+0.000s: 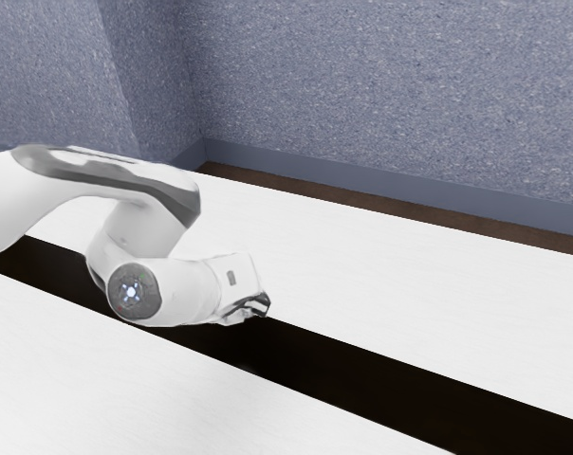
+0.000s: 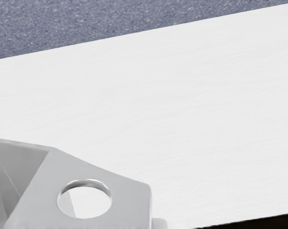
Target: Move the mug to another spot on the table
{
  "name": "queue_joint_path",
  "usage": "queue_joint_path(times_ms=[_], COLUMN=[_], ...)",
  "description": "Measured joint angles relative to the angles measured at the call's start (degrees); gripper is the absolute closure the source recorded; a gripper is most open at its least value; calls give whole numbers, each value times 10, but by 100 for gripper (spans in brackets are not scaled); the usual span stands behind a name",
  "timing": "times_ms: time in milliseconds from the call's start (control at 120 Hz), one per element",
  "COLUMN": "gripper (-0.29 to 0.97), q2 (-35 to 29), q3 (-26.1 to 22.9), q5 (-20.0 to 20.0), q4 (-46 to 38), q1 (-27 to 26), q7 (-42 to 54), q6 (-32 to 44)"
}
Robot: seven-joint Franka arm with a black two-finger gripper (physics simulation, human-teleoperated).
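Gripper: the gripper (image 1: 255,305) hangs low at the end of the white arm (image 1: 125,190), at the edge of the far surface (image 1: 410,265); open or closed, cannot tell.
Mug: not in view.
Gap: a dark gap (image 1: 362,379) runs beside the hand, parting the far surface from a near white slab (image 1: 97,379).
Open room: bare white surface stretches away from the gripper to the speckled blue-grey wall (image 1: 410,85).
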Motion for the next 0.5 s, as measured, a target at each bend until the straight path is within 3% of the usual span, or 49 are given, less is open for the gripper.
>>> queue_joint_path(times_ms=[125, 500], gripper=[79, 79], q2=[2, 32], q3=[-24, -63], q5=[73, 174], q4=[-5, -9], q1=[-22, -64], q7=[-98, -369], q6=[-32, -93])
